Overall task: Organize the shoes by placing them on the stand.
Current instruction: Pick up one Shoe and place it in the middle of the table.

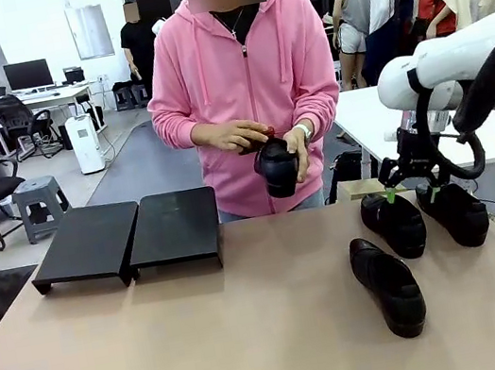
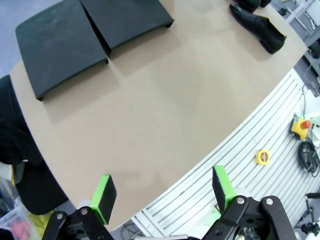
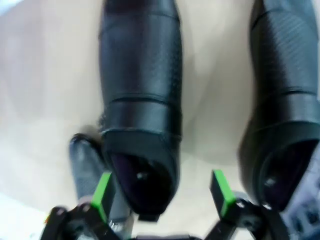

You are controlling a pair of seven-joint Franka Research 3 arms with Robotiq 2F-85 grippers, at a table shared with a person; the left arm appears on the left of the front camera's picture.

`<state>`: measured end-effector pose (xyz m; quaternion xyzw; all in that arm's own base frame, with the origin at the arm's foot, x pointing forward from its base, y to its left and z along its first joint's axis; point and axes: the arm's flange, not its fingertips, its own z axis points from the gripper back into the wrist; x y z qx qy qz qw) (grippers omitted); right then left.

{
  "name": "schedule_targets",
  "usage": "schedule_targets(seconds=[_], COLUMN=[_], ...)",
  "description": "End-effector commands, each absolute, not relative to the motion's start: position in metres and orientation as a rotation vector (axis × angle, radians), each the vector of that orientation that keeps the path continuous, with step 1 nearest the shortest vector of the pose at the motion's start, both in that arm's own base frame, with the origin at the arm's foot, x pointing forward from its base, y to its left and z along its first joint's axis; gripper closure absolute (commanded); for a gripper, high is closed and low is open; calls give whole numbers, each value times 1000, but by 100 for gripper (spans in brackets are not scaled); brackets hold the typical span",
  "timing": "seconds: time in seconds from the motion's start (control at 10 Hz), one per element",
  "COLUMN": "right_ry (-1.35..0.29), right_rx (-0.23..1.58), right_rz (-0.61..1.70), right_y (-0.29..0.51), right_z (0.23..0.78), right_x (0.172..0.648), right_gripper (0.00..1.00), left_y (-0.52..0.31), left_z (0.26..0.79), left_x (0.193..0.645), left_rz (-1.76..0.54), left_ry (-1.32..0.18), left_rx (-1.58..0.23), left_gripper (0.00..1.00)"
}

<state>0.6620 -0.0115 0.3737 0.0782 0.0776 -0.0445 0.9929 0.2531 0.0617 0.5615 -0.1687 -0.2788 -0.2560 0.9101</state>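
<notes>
A person in a pink hoodie (image 1: 245, 61) stands at the far edge of the tan table (image 1: 209, 345), top centre of the front view, holding one black shoe (image 1: 277, 166) at waist height, one hand (image 1: 231, 136) on its top and the other hand (image 1: 299, 145) at its side. Left of centre sits the stand (image 1: 127, 233), two black sloped panels side by side on the table. Three more glossy slip-ons lie at the right of the frame: the nearest shoe (image 1: 388, 285) alone toward the camera, with the middle shoe (image 1: 395, 224) and the right-hand shoe (image 1: 455, 212) side by side behind it. The white right arm (image 1: 455, 57) reaches in from the right edge, and the right gripper (image 1: 412, 193) hangs just over the heel ends of that pair, its green pads spread wide. The right wrist view puts those pads on either side of one shoe's heel opening, gaps showing on both sides, a second shoe running up the frame's right edge; which of the pair sits between the pads cannot be told. In the left wrist view the left gripper (image 2: 162, 189) hovers high over the table's edge, opened wide and holding nothing, with the stand at upper left and the nearest shoe at upper right
</notes>
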Motion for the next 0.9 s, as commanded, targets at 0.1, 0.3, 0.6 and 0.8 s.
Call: schedule_targets(seconds=[0.1,0.3,0.6,0.8], right_ry=[273,285,260,262], right_rx=[90,120,139,136], right_rz=[-125,-145,-143,-133], right_y=[-19,-18,-17,-14], right_z=[366,357,354,349], right_x=[683,684,685,685], right_gripper=[0,59,100,100], left_y=[63,63,63,63], left_z=[562,562,562,562], left_x=[253,253,253,253], left_rz=[-536,-536,-536,-536], left_ry=[-579,-579,-579,-579], left_rx=[-362,-362,-362,-362], left_gripper=[0,0,0,0])
